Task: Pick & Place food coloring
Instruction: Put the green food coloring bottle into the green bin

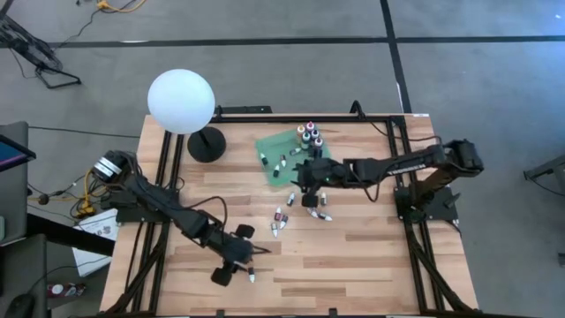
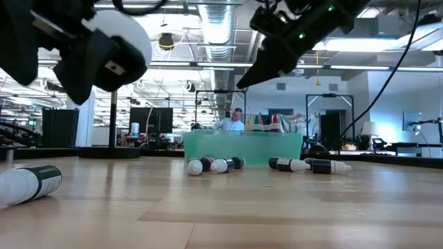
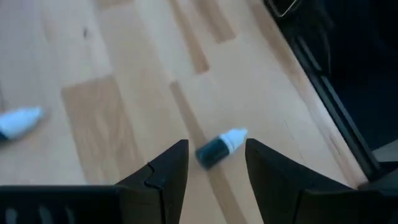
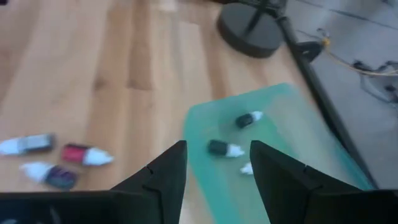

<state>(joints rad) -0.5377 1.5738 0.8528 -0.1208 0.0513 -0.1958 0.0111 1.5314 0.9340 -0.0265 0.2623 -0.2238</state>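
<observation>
Left hand (image 1: 231, 268) low near front bench (image 1: 371, 265) edge, released, fingers astride lying dark dropper (image 3: 221, 148), not touching. Loose bottles (image 1: 281, 219) mid-bench, open wood around. Right hand (image 1: 305, 177) released, empty, hovering at green tray (image 1: 269, 143) near edge; droppers (image 4: 225, 149) lie inside, upright bottles (image 1: 309, 135) at tray's far corner.

Green tray (image 1: 275, 146) at 12 o'clock on pale striped wood table (image 1: 371, 256). Dark, white-tipped bottle (image 3: 221, 148); red one (image 4: 84, 154). White globe lamp (image 1: 181, 101) at 10 o'clock.
</observation>
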